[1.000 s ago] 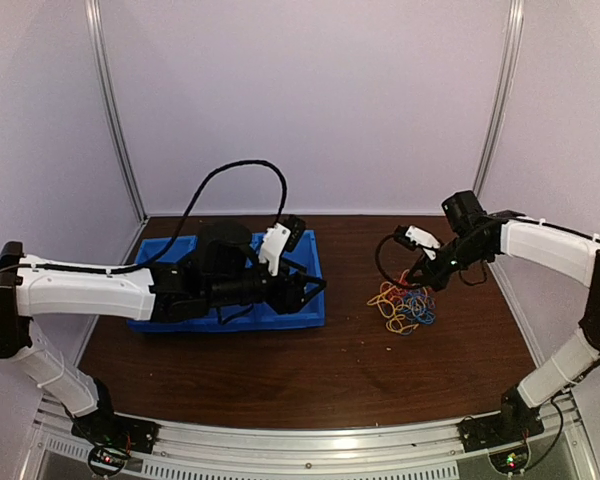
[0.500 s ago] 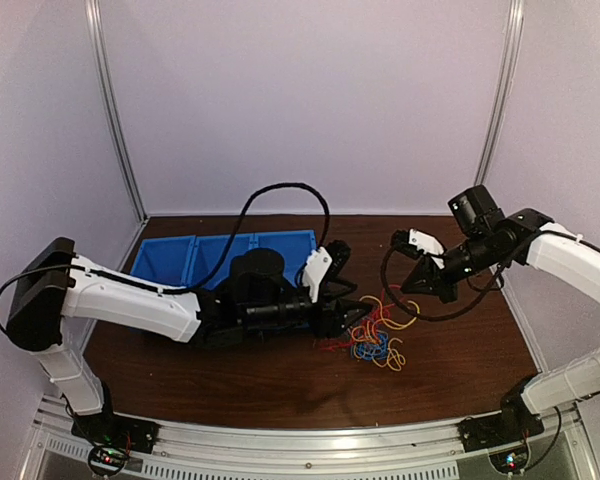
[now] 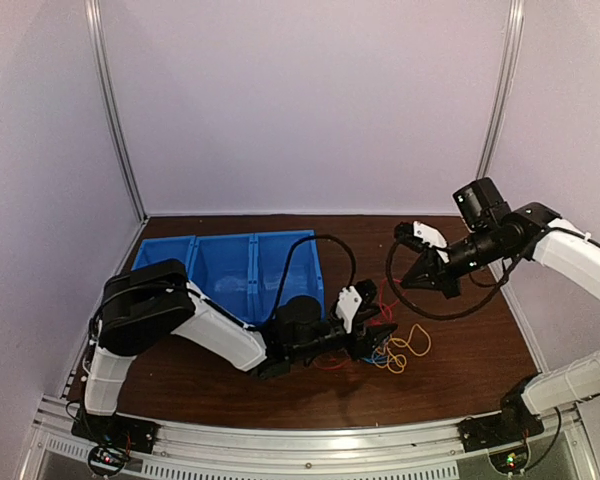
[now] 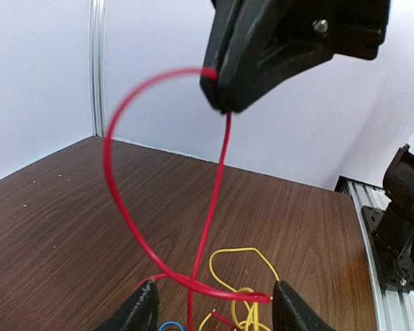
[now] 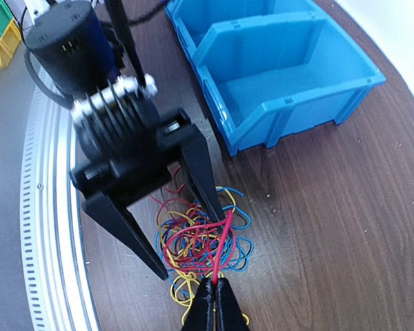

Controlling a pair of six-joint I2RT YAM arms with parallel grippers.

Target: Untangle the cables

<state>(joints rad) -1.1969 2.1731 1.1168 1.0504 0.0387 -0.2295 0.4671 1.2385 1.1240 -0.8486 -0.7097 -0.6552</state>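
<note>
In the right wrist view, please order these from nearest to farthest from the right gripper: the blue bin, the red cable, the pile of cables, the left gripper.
1. red cable, clamped in the right gripper.
2. pile of cables, on the table just ahead; the left gripper stands open above it, so these two are too close to call.
3. blue bin, upper right, beyond both.

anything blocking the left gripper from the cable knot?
Nothing visible. The left gripper is above the pile on the table, its open fingers either side of the raised red strand. The right gripper, shut on one red strand, holds it up above the pile. The blue bin sits off to one side.
</note>
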